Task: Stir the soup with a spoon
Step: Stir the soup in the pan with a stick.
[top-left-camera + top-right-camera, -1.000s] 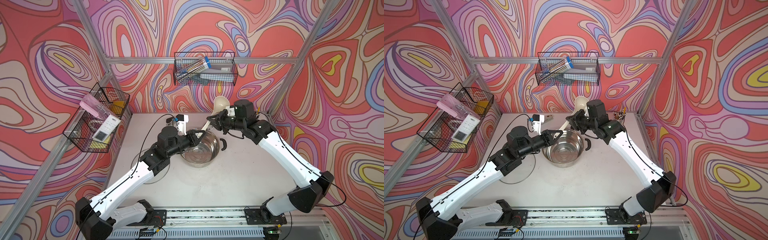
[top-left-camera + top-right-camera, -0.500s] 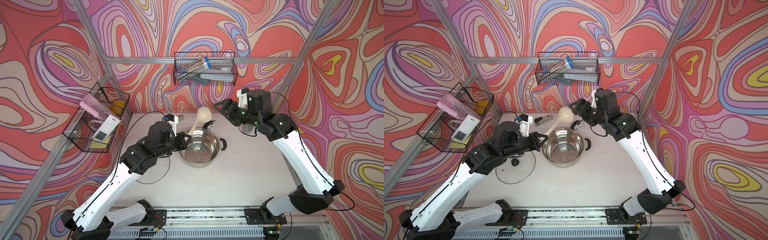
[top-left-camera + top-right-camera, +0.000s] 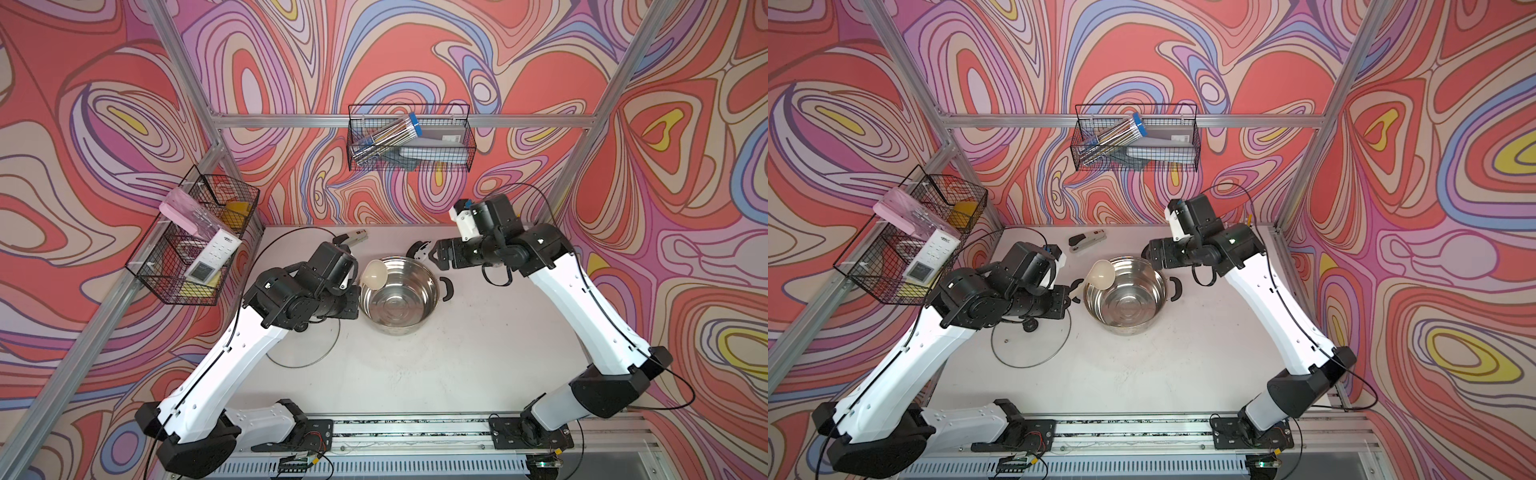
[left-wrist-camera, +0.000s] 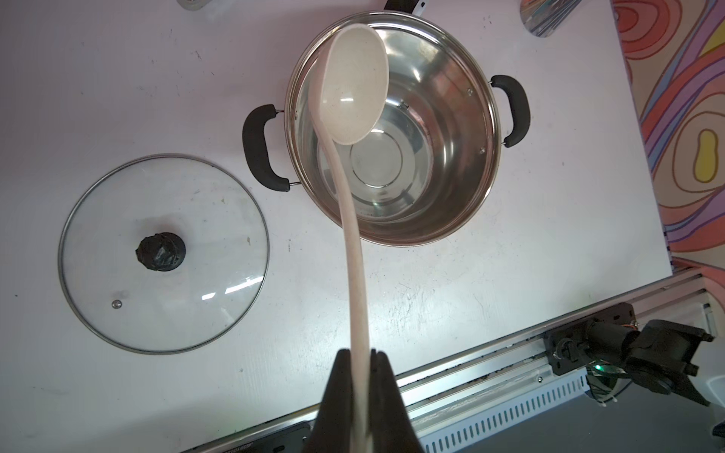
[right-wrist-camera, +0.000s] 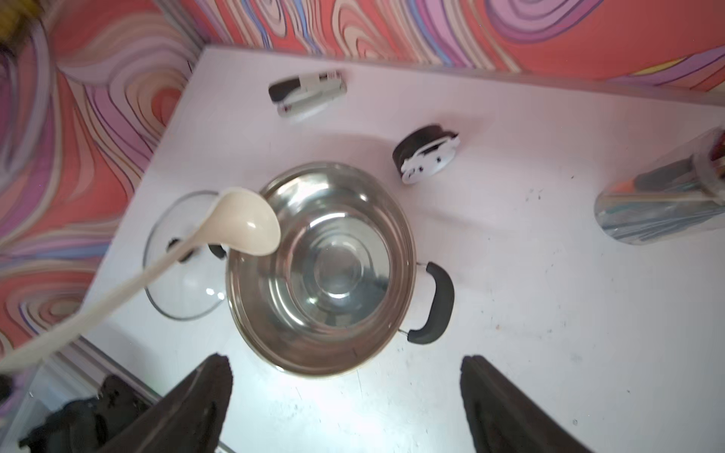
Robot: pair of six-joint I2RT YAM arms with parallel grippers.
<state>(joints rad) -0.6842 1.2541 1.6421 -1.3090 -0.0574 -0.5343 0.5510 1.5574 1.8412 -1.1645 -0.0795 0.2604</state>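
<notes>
The cream-white spoon (image 4: pixel 353 90) hangs in the air with its bowl over the left rim of the steel pot (image 4: pixel 451 157). My left gripper (image 4: pixel 359 353) is shut on the end of its long handle, left of the pot. In both top views the spoon's bowl (image 3: pixel 375 274) (image 3: pixel 1102 274) sits above the pot (image 3: pixel 399 328) (image 3: pixel 1125 330). My right gripper (image 5: pixel 345 361) is open with nothing between its fingers. It hovers behind and to the right of the pot (image 5: pixel 365 321). Only shiny steel shows inside the pot; no soup shows.
A glass lid (image 3: pixel 307 349) (image 4: pixel 196 215) lies flat left of the pot. A stapler (image 3: pixel 1087 241) (image 5: pixel 308 92) and a small black-and-white device (image 5: pixel 425 157) lie behind the pot. A clear tube of pencils (image 5: pixel 659 211) lies at the back right. Wire baskets (image 3: pixel 409 141) (image 3: pixel 195 245) hang on the walls.
The right gripper has let go of the spoon, opened and drawn back to the right. The left arm has pulled back left with the spoon and lowered its bowl over the pot's rim.
</notes>
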